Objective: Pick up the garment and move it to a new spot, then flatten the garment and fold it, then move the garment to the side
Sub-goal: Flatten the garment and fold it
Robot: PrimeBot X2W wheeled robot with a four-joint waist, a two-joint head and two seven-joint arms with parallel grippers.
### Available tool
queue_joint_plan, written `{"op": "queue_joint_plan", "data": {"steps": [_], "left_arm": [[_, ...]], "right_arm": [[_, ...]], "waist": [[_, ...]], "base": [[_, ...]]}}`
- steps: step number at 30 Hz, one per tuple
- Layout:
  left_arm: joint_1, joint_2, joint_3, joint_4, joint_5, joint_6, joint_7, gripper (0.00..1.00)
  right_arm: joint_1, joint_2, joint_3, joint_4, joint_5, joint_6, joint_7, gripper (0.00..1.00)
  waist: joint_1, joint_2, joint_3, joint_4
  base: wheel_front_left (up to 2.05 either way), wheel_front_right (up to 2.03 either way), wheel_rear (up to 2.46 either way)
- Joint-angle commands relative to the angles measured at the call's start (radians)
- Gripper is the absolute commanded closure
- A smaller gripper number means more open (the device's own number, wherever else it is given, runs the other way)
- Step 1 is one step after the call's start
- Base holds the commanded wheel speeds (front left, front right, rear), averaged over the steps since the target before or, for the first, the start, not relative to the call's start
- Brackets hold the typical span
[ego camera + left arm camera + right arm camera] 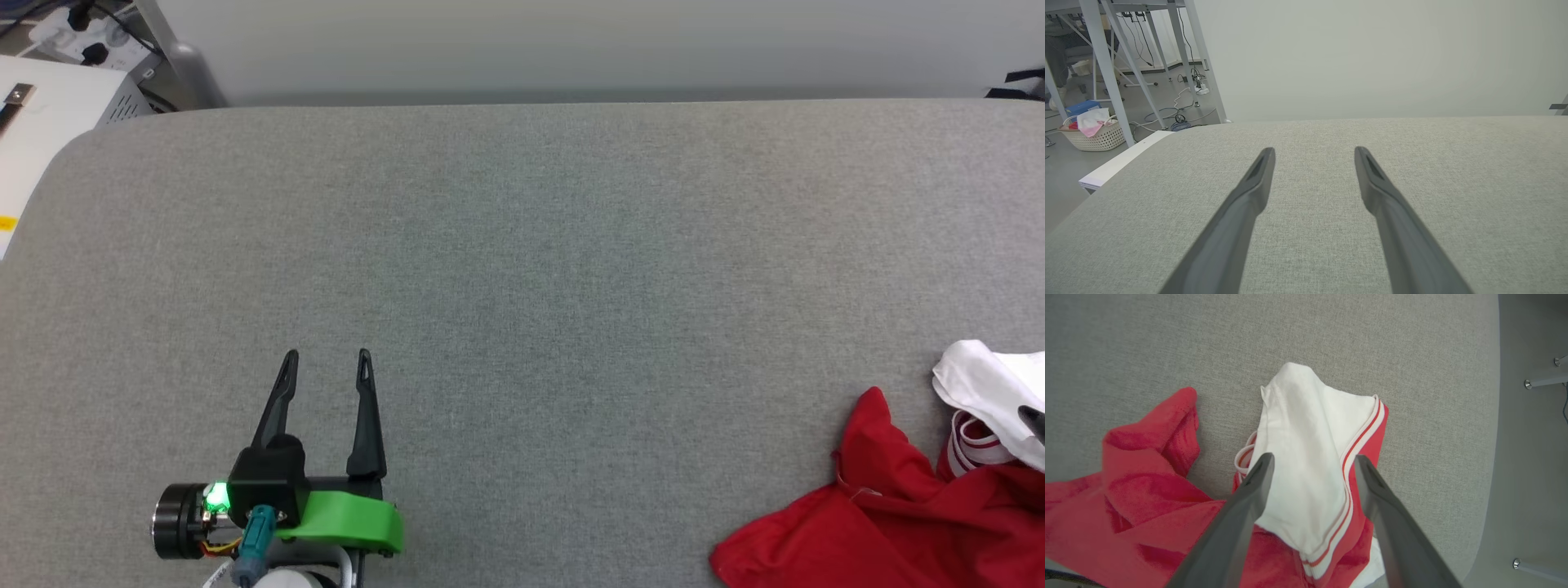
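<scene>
The garment (898,506), a crumpled red shirt with a white sleeve (988,384), lies at the grey table's front right. From the right wrist, the garment (1147,477) spreads to the left with its white sleeve (1306,416) and striped trim bunched in the middle. My right gripper (1313,457) stands open just over that sleeve, one finger on each side of it; whether it touches the cloth I cannot tell. One of its fingertips (1033,418) shows at the head view's right edge. My left gripper (328,356) rests open and empty at the front left, far from the shirt, over bare table (1314,150).
The grey fabric table (522,245) ends close to the right of the shirt (1492,416), with floor and metal legs (1541,381) beyond. A white cabinet (49,122) stands past the far left corner. A basket (1094,134) and frame legs (1106,73) are on the floor to the left.
</scene>
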Motion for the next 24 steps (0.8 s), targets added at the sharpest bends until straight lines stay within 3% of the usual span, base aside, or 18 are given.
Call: {"op": "queue_joint_plan", "data": {"steps": [1,16,17,18,19,20,24], "left_arm": [[-0.03,-0.003,-0.004,-0.007,0.007,-0.005,-0.006,0.0],[-0.101,-0.003,-0.029,-0.013,0.01,0.002,-0.006,0.0],[-0.102,-0.003,-0.028,-0.011,0.009,0.002,-0.006,0.0],[-0.102,-0.003,-0.027,-0.009,0.009,0.003,-0.006,0.0],[-0.101,-0.003,-0.025,-0.007,0.009,0.004,-0.006,0.0],[-0.098,-0.003,-0.024,-0.005,0.009,0.005,-0.006,0.0],[-0.082,-0.003,-0.019,0.0,0.003,0.009,-0.006,0.0]], "right_arm": [[-0.036,0.003,0.011,0.038,0.002,-0.001,0.01,0.0],[-0.162,0.113,0.219,0.437,0.033,-0.001,-0.037,0.0],[-0.17,0.115,0.229,0.451,0.037,-0.001,-0.064,0.52],[-0.177,0.116,0.232,0.461,0.04,-0.001,-0.092,0.71],[-0.184,0.115,0.238,0.47,0.047,-0.001,-0.121,0.96],[-0.19,0.112,0.241,0.475,0.052,-0.001,-0.145,1.0],[-0.209,0.091,0.233,0.466,0.085,-0.001,-0.254,1.0]], "waist": [[0.0,0.0,0.049,0.019],[0.0,0.0,0.158,0.041],[0.0,0.0,0.158,0.042],[0.0,0.0,0.155,0.042],[0.0,0.0,0.149,0.04],[0.0,0.0,0.143,0.039],[0.0,0.0,0.11,0.034]], "base": [[0.0,0.0,0.0],[0.0,0.0,0.0],[0.0,0.0,0.0],[0.0,0.0,0.0],[0.0,0.0,0.0],[0.0,0.0,0.0],[0.0,0.0,0.0]]}}
